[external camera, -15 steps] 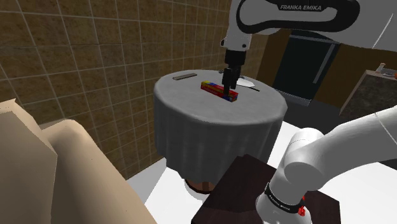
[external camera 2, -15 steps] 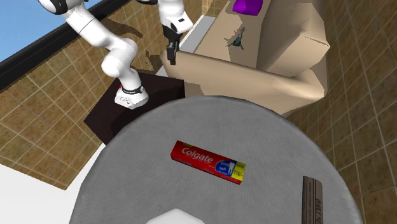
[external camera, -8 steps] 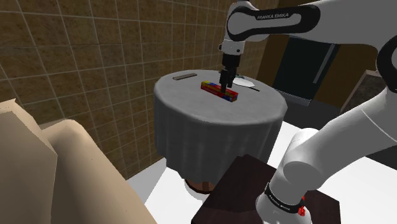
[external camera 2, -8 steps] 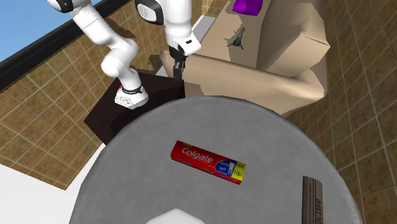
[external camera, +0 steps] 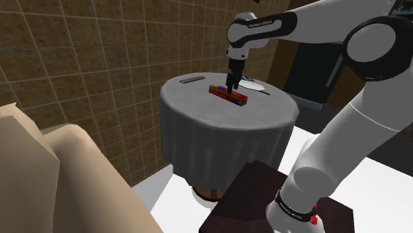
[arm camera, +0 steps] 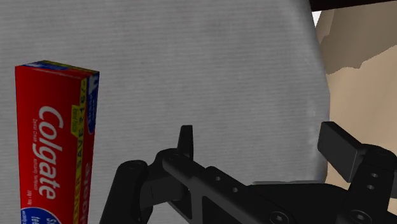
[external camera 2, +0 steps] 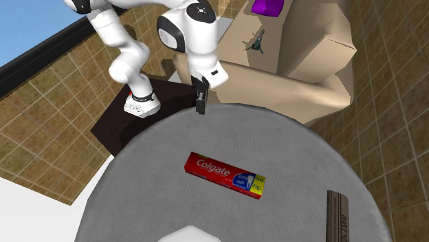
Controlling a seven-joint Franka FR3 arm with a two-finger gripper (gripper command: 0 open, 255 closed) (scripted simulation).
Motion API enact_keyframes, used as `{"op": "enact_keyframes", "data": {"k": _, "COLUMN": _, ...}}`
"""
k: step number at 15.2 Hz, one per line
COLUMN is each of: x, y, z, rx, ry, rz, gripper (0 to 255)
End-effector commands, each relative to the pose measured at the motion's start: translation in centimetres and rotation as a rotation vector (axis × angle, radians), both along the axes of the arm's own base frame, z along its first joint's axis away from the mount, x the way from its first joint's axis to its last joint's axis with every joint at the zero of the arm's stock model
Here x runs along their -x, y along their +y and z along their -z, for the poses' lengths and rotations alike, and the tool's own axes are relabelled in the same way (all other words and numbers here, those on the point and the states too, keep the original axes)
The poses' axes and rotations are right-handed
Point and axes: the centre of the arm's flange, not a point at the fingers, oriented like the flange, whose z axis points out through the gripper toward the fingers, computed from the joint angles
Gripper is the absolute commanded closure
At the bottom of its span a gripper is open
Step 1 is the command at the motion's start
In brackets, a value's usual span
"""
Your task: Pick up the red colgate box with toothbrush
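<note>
Little of the task was judged to be done. In the wrist view the red Colgate box [arm camera: 54,140] was seen lying flat on the grey worktop [arm camera: 210,57], off to one side of the claw [arm camera: 261,143]. It lay outside the fingers [arm camera: 337,149], which were held spread with nothing between them. No contact with the box was made. The centring over it, the descent, the closing and the lift were all judged to be left.

In the second exterior view a white thing [external camera 2: 192,235] was seen at about 7 o'clock on the round worktop [external camera 2: 289,144]. The claw [external camera 2: 201,103] was seen at about 11 o'clock towards the rim, and the box [external camera 2: 225,174] lay near the middle. A dark flat strip [external camera 2: 338,214] was placed at about 4 o'clock.

In the shoulder view a beige upholstered seat [external camera: 46,172] was shown smooth and rounded, and behind it a brown wall [external camera: 79,53] was laid in matt square tiles. The worktop [external camera: 198,132] was draped in a grey cloth of fine weave, dropped as a straight skirt around a drum shape. The box [external camera: 228,94] was drawn as a long, thin, sharp-edged carton. Its face was printed red with white lettering, and one end was blue and yellow. The claw [external camera: 231,85], black and hard-looking, was seen just at 12 o'clock of the box. A dark, flat-topped stand [external camera: 245,192] was set under the white arm.
</note>
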Motion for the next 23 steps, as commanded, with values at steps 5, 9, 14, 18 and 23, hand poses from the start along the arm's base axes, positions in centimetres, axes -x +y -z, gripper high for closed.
{"op": "enact_keyframes", "data": {"k": 5, "x": -4.0, "y": -6.4, "z": 2.4, "rx": 0.006, "ry": -0.009, "rz": 0.001, "gripper": 0}}
{"op": "enact_keyframes", "data": {"k": 9, "x": -6.7, "y": -10.6, "z": 3.9, "rx": 0.010, "ry": -0.014, "rz": 0.002, "gripper": 0}}
{"op": "enact_keyframes", "data": {"k": 14, "x": -10.1, "y": -15.9, "z": 5.7, "rx": 0.014, "ry": -0.021, "rz": 0.004, "gripper": 0}}
{"op": "enact_keyframes", "data": {"k": 18, "x": -12.8, "y": -20.1, "z": 7.1, "rx": 0.017, "ry": -0.027, "rz": 0.006, "gripper": 0}}
{"op": "enact_keyframes", "data": {"k": 23, "x": -13.1, "y": -20.6, "z": 9.4, "rx": 0.018, "ry": -0.028, "rz": 0.006, "gripper": 0}}
